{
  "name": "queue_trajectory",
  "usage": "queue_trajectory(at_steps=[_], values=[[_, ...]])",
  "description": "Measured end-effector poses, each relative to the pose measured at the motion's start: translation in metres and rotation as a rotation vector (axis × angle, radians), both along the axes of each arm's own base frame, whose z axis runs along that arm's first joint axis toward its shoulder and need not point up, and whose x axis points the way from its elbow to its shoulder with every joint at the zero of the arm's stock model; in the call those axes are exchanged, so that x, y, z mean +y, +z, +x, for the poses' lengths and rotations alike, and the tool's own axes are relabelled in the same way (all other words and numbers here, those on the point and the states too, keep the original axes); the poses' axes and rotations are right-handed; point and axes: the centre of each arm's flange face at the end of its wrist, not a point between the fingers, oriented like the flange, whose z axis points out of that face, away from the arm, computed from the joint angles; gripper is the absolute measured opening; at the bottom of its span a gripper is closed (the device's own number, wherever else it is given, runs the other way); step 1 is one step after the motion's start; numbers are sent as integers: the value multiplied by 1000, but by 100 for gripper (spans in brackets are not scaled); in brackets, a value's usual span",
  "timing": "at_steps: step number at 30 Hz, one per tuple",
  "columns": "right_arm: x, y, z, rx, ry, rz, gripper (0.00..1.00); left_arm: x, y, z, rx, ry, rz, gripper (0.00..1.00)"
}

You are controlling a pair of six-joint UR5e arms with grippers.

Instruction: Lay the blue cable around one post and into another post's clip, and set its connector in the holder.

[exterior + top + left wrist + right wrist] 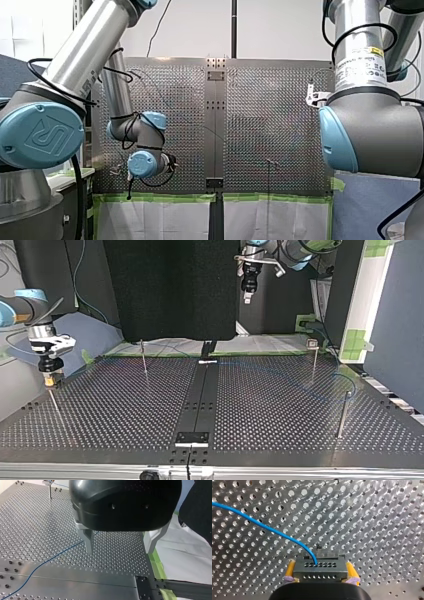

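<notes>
In the right wrist view my right gripper (320, 564) is shut, its yellow pads (290, 568) clamping a grey multi-hole connector (321, 573) just above the perforated plate. The blue cable (269, 528) leaves the connector's middle and curves away over the holes. In the top view that gripper (50, 381) hangs low at the left, right over a thin post (54, 402). My left gripper (120, 551) is open, its metal fingers (88, 542) wide apart above the plate, with the cable (50, 560) lying below them. In the top view it (247, 294) hangs high at the back.
Thin posts stand on the plate: one at the back left (144, 360), one with a clip head at the back right (313, 357), one near the right front (342, 412). A black centre strip (199, 405) carries flat, bolted black plates (191, 439). Green tape (160, 198) borders the plate.
</notes>
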Motion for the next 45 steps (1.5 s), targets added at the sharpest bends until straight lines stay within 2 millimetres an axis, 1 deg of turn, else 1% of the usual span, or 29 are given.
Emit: queue_trajectory(at_steps=[12, 21, 29, 45], values=[[-4, 5, -8, -8, -5, -5, 0, 2, -1, 0, 7, 4, 4, 100], [-5, 6, -7, -5, 5, -5, 0, 3, -1, 1, 10, 9, 6, 100], [-3, 4, -4, 9, 9, 5, 0, 4, -1, 2, 11, 11, 7, 100], [-5, -1, -3, 12, 10, -5, 0, 4, -1, 2, 12, 9, 7, 100]])
